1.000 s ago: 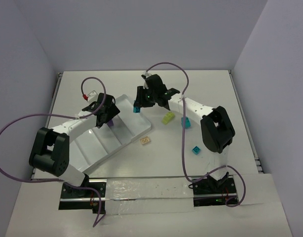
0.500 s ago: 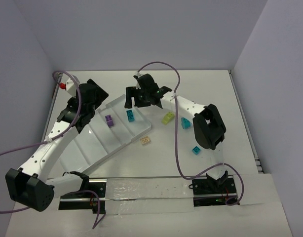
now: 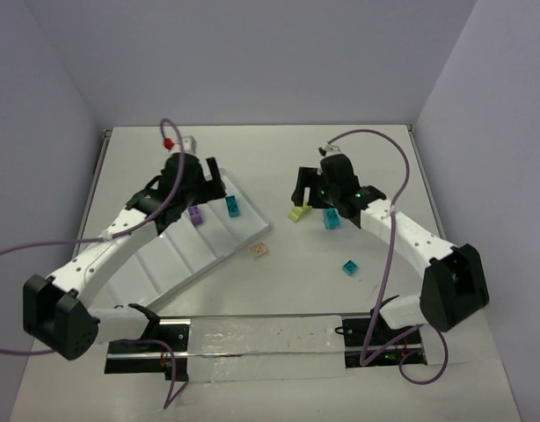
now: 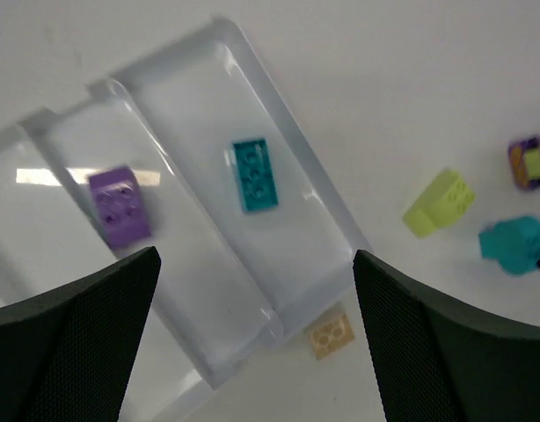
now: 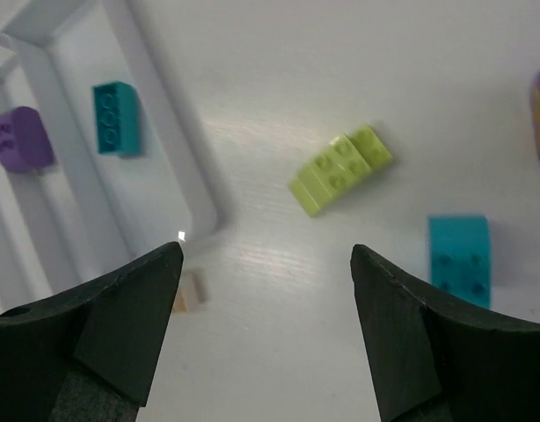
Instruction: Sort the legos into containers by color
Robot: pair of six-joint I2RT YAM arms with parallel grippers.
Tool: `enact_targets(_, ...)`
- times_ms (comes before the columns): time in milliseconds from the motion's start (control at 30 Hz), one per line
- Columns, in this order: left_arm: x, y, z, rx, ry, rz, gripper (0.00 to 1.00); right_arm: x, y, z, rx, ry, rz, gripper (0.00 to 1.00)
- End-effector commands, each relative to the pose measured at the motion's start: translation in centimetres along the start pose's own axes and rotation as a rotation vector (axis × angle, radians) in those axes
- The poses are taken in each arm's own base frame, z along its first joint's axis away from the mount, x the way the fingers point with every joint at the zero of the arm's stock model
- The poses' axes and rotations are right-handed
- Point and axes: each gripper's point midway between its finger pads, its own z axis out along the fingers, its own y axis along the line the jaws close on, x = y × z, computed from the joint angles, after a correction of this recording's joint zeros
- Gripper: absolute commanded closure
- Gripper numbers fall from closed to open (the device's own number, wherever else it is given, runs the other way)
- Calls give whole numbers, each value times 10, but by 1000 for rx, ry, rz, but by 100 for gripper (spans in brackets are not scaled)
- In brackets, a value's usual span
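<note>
The white tray of containers (image 3: 178, 255) lies slantwise at left. Its far end compartment holds a teal lego (image 3: 232, 207) (image 4: 255, 175) (image 5: 115, 118). The compartment beside it holds a purple lego (image 3: 195, 214) (image 4: 120, 205) (image 5: 21, 139). On the table lie a lime lego (image 3: 298, 212) (image 5: 340, 168), a teal lego (image 3: 331, 218) (image 5: 460, 259), another teal lego (image 3: 349, 267) and a beige lego (image 3: 260, 251) (image 4: 332, 334). My left gripper (image 3: 204, 183) (image 4: 256, 257) hangs open and empty over the tray's far end. My right gripper (image 3: 316, 195) (image 5: 266, 250) is open and empty above the table, near the lime lego.
A small purple and yellow piece (image 4: 531, 161) shows at the right edge of the left wrist view, beyond the lime lego (image 4: 439, 202). The tray's nearer compartments (image 3: 142, 268) hold nothing visible. Walls close the table on three sides.
My right gripper opened, left the teal lego in the tray's end compartment and drew back right. My left arm lifted off the purple lego, swung left, then returned over the tray.
</note>
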Motion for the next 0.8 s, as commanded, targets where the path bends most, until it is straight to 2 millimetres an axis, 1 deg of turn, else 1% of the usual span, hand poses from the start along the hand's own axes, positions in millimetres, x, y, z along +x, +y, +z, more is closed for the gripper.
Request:
enact_targets(0,71,-44,1,54,180,126,2,0,-27,-30,31,-99,104,15)
enact_targets(33,88,-52,1,46,207,89,2,-3,-32,-35,42,-122,120,15)
enact_targets(67,100,-58,2,24,219,44,3,-7,-37,-38,62,-145,131,15)
enact_targets(133,119,-71,0,-8,212,5,3,-17,-41,-45,79,-187,141,15)
enact_targets(233,138,-78,-5,-124,181,-17,3,-30,-40,-54,81,-230,145,15)
enact_targets(267,142,-83,-6,-157,168,-47,2,-36,-38,-57,76,-242,141,15)
enact_targets(300,148,-83,-8,-185,181,-63,1,-39,-36,-58,69,-247,137,15)
enact_targets(367,156,-93,-8,-187,202,-62,1,-40,-36,-58,68,-244,131,15)
enact_targets(433,171,-92,-11,-238,235,-72,1,-41,-33,-58,58,-242,128,15)
enact_targets(467,176,-95,-10,-251,236,-63,1,-41,-32,-57,49,-238,126,15)
enact_targets(533,181,-92,-9,-300,238,-56,1,-40,-29,-56,33,-231,123,15)
enact_targets(633,188,-90,-4,-367,250,-49,9,-37,-26,-55,15,-218,124,15)
enact_targets(667,190,-87,-4,-393,258,-37,10,-36,-25,-54,11,-214,124,15)
enact_targets(767,192,-91,1,-418,262,-36,10,-38,-22,-55,-4,-217,125,15)
